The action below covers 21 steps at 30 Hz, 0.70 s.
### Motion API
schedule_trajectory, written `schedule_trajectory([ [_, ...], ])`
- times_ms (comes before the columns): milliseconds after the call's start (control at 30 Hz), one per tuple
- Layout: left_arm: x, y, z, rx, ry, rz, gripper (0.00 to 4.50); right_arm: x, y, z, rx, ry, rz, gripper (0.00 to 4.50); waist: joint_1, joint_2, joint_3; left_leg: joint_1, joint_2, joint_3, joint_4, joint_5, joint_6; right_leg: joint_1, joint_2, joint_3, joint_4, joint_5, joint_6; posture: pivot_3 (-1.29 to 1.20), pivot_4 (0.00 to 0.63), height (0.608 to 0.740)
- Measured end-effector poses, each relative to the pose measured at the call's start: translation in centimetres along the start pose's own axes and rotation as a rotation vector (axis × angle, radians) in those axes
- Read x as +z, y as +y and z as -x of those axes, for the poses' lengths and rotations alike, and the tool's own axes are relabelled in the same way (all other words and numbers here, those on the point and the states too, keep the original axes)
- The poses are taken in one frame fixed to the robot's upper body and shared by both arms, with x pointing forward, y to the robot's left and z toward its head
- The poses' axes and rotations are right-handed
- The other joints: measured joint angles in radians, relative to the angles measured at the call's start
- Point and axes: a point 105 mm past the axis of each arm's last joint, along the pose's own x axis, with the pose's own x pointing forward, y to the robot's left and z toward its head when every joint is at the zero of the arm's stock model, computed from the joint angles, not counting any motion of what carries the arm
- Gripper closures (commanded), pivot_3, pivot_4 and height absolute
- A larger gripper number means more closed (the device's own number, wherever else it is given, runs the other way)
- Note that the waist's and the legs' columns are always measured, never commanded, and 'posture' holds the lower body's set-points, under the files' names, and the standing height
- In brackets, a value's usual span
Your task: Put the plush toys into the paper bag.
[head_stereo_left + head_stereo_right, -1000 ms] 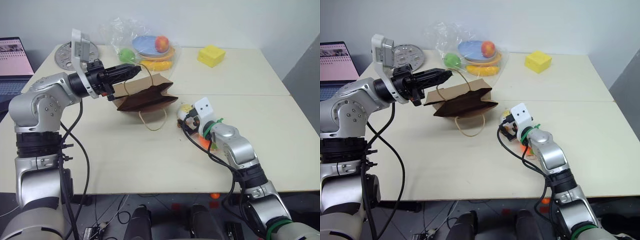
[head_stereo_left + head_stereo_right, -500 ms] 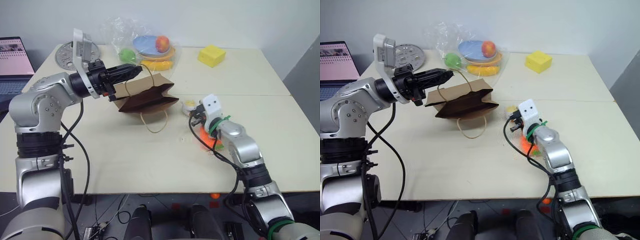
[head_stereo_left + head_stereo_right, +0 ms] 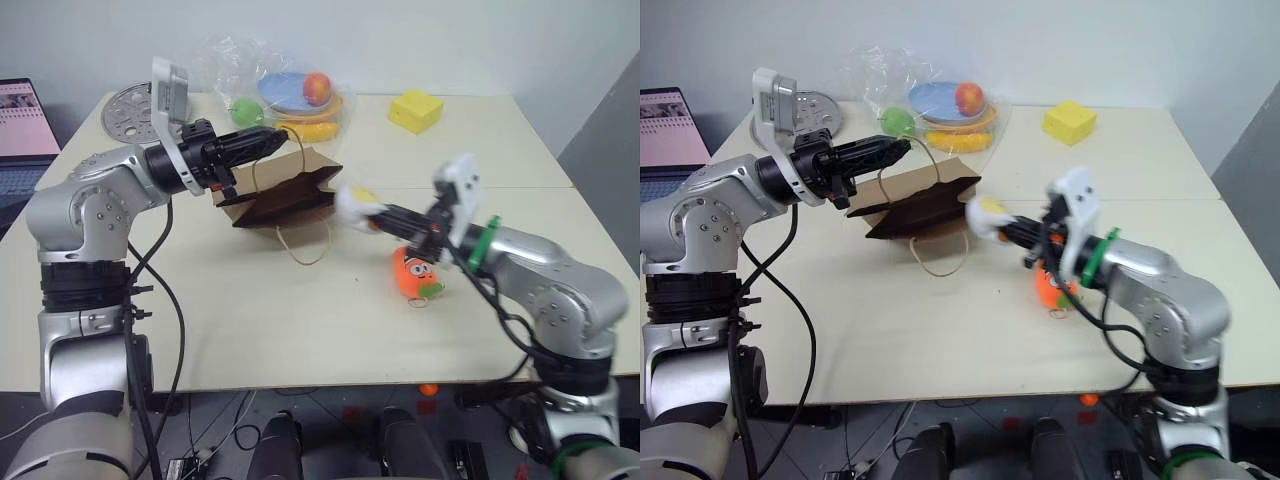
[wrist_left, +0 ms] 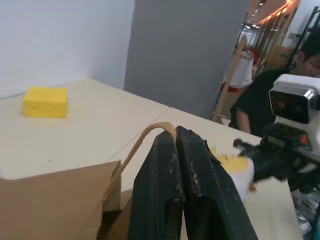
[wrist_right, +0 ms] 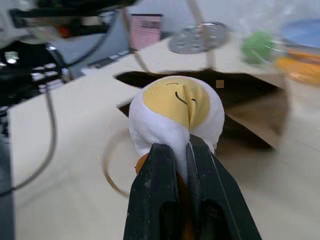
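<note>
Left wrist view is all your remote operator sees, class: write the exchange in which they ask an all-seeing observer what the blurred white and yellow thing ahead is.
Operator: What is that blur?
Observer: The white-and-yellow egg-shaped plush chick, pinched in the right pincer.
Operator: Where is the other toy?
Observer: The orange carrot-shaped plush lies on the table, below the right arm.
Operator: Is the bag open?
Observer: Yes, the brown paper bag gapes toward the chick, its handle held in the left pincer.

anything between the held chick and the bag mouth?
Nothing: in the left eye view, the chick in the right gripper is right at the edge of the paper bag.
</note>
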Motion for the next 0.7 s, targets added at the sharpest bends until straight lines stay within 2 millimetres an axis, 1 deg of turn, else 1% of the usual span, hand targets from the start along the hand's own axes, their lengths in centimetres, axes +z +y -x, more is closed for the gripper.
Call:
schedule_trajectory([
  [33, 0.0, 0.0, -0.1, -0.003, 0.001, 0.0, 4.5, -0.1, 0.2, -0.6, 0.002, 0.005, -0.004, 4.38, 0.0, 0.0, 0.0, 0.0, 0.0, 0.0, 0.0, 0.0, 0.0, 0.0, 0.0, 0.0, 0.0, 0.0, 0.0, 0.0, 0.15, 0.74],
  [67, -0.1, -0.1, -0.1, -0.006, 0.003, 0.003, 4.5, -0.6, -0.1, -1.5, -0.019, 0.021, -0.009, 4.38, 0.0, 0.0, 0.0, 0.0, 0.0, 0.0, 0.0, 0.0, 0.0, 0.0, 0.0, 0.0, 0.0, 0.0, 0.0, 0.0, 0.15, 0.74],
  [133, -0.2, -0.2, -0.2, -0.017, 0.011, 0.005, 4.5, -1.7, -0.9, -2.6, -0.063, 0.052, -0.026, 4.38, 0.006, 0.0, 0.0, 0.0, 0.0, 0.0, 0.0, 0.0, 0.0, 0.0, 0.0, 0.0, 0.0, 0.0, 0.0, 0.0, 0.15, 0.74],
  [200, -0.3, -0.3, -0.2, -0.023, 0.013, 0.007, 4.5, -2.2, -1.5, -3.7, -0.086, 0.074, -0.033, 4.38, 0.008, 0.0, 0.0, -0.001, 0.0, 0.0, 0.0, 0.0, 0.0, -0.001, 0.0, 0.0, 0.0, 0.0, 0.0, 0.0, 0.15, 0.74],
  [300, -0.3, -0.4, -0.3, -0.03, 0.019, 0.009, 4.5, -2.4, -1.7, -4.7, -0.094, 0.092, -0.018, 4.38, 0.009, 0.0, 0.0, -0.001, 0.0, 0.0, -0.001, 0.0, 0.0, -0.001, 0.0, 0.0, 0.0, 0.0, 0.0, 0.0, 0.15, 0.74],
  [400, -0.4, -0.6, -0.3, -0.039, 0.025, 0.018, 4.5, -3.1, -2.0, -5.5, -0.105, 0.113, -0.016, 4.38, 0.01, 0.0, 0.0, -0.001, 0.0, 0.0, -0.001, 0.0, 0.0, -0.001, 0.0, -0.001, 0.0, 0.0, 0.0, 0.0, 0.15, 0.74],
  [467, -0.4, -0.9, -0.3, -0.051, 0.025, 0.026, 4.5, -3.1, -2.0, -6.0, -0.108, 0.11, -0.019, 4.38, 0.01, 0.0, 0.0, -0.001, 0.0, 0.0, -0.001, 0.0, 0.0, -0.001, 0.0, 0.0, 0.0, 0.0, 0.0, 0.0, 0.15, 0.74],
  [600, -0.6, -1.2, -0.3, -0.063, 0.031, 0.032, 4.5, -2.3, -1.7, -7.6, -0.1, 0.083, 0.0, 4.38, 0.008, 0.0, 0.0, -0.001, 0.0, 0.0, -0.001, 0.0, 0.0, -0.001, 0.0, 0.0, 0.0, 0.0, 0.0, 0.0, 0.15, 0.74],
  [667, -0.5, -1.3, -0.4, -0.069, 0.027, 0.037, 4.5, -2.5, -1.4, -8.2, -0.092, 0.078, 0.004, 4.38, 0.007, 0.0, 0.0, -0.001, 0.0, 0.0, -0.001, 0.0, 0.0, -0.001, 0.0, 0.0, 0.0, 0.0, 0.0, 0.0, 0.15, 0.74],
  [700, -0.5, -1.3, -0.4, -0.07, 0.028, 0.038, 4.5, -2.7, -1.2, -8.5, -0.087, 0.083, 0.002, 4.15, 0.007, 0.0, 0.0, -0.001, 0.0, 0.0, -0.001, 0.0, 0.0, -0.001, 0.0, 0.0, 0.0, 0.0, 0.0, 0.0, 0.15, 0.74],
])
